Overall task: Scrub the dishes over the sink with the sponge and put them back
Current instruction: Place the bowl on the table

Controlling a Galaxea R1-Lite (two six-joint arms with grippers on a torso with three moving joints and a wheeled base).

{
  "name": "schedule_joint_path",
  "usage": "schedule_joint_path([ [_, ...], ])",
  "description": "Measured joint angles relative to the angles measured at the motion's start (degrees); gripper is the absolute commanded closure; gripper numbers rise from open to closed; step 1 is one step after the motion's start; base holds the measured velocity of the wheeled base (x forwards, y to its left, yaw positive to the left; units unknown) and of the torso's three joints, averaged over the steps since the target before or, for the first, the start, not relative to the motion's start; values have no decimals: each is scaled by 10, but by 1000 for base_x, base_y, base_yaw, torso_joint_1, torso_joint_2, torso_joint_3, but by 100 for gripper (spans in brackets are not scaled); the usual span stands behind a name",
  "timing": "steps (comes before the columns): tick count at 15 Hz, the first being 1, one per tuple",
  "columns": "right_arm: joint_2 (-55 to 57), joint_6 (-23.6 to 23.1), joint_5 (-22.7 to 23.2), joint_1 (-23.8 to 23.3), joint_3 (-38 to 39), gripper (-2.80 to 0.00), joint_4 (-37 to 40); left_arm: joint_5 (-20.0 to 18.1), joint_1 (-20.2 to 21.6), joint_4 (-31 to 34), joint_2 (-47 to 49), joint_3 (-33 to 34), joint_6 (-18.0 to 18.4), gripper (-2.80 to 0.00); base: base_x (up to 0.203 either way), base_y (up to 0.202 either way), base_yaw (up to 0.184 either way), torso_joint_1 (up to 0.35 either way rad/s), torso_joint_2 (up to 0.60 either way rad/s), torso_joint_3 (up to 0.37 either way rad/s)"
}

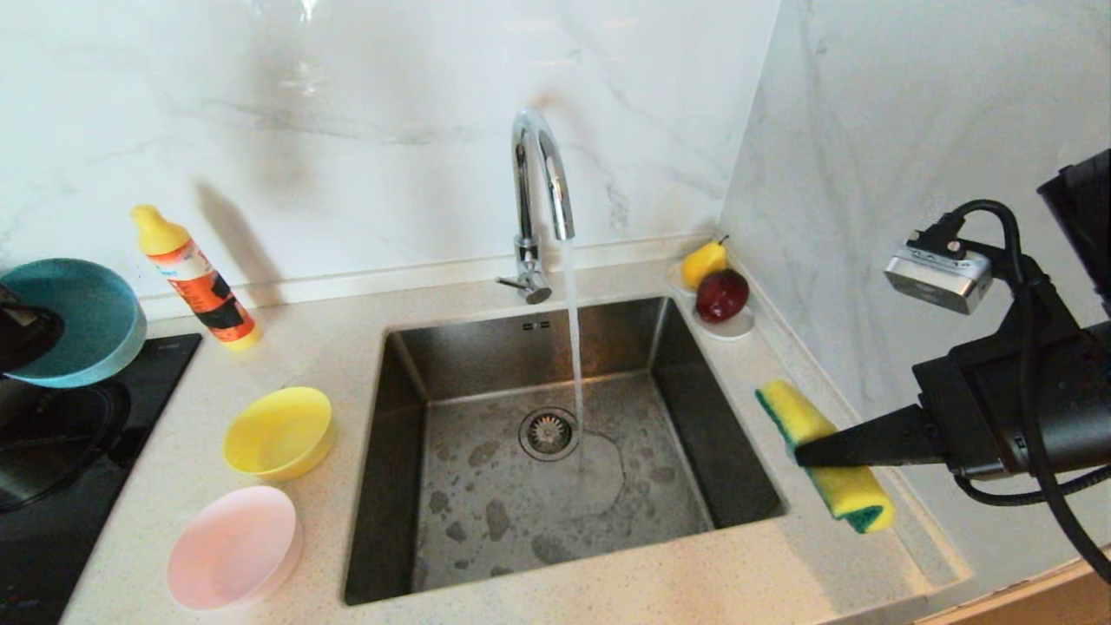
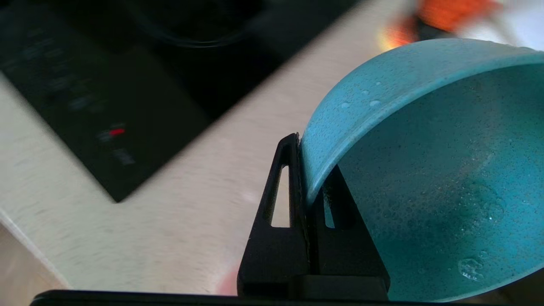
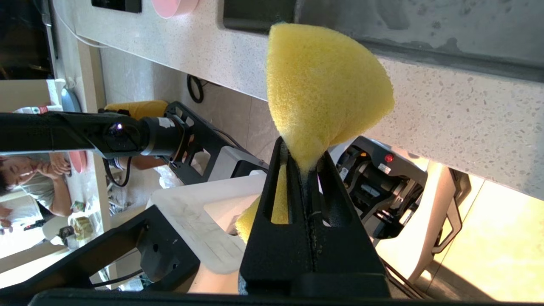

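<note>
My left gripper point(image 2: 304, 170) is shut on the rim of the light blue bowl point(image 2: 425, 161), one finger inside and one outside. The wet bowl point(image 1: 74, 321) hangs tilted at the far left, above the edge of the black cooktop point(image 1: 52, 486), with the left gripper point(image 1: 43, 334) at its outer side. On the counter left of the sink point(image 1: 486, 347) sit the yellow bowl point(image 1: 278, 432) and the pink bowl point(image 1: 233, 547). My right gripper point(image 1: 803, 451) is shut on the yellow sponge point(image 1: 855, 495), held above the counter right of the sink. The sponge point(image 3: 323, 85) bulges past the right gripper point(image 3: 304, 159).
The faucet point(image 1: 538, 174) runs a stream of water into the basin beside the drain strainer point(image 1: 548, 432). An orange detergent bottle point(image 1: 195, 278) stands at the back left. A white saucer point(image 1: 733, 328) with a pear and a red fruit sits in the back right corner by the wall.
</note>
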Motion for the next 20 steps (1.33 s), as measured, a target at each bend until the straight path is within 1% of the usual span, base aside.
schedule_joint_path([
  [2, 1, 0, 0, 0, 5, 0, -1, -6, 41, -17, 30, 2, -9, 0, 0, 0, 0, 0, 0, 0],
  [4, 0, -1, 0, 0, 9, 0, -1, -28, 74, -55, 65, 6, -12, 0, 0, 0, 0, 0, 0, 0],
  [5, 0, -1, 1, -2, 11, 0, -1, -42, 89, -63, 81, 6, -13, 0, 0, 0, 0, 0, 0, 0],
  [7, 1, -1, 2, -2, 20, 0, -5, -70, 114, -73, 115, -2, -13, 0, 0, 0, 0, 0, 0, 0],
  [10, 1, -1, 2, -3, 38, 0, -26, -79, 145, -103, 166, -9, -14, 0, 0, 0, 0, 0, 0, 0],
  [12, 3, -2, 3, -4, 41, 0, -27, -89, 164, -114, 197, -15, -22, 0, 0, 0, 0, 0, 0, 0],
  [14, 3, -2, 3, -4, 39, 0, -27, -103, 177, -114, 226, -35, -42, 0, 0, 0, 0, 0, 0, 0],
  [18, 3, -2, 3, -3, 41, 0, -26, -106, 192, -108, 275, -76, -69, 0, 0, 0, 0, 0, 0, 0],
  [20, 2, -2, 3, -3, 43, 0, -27, -106, 202, -103, 295, -94, -73, 0, 0, 0, 0, 0, 0, 0],
])
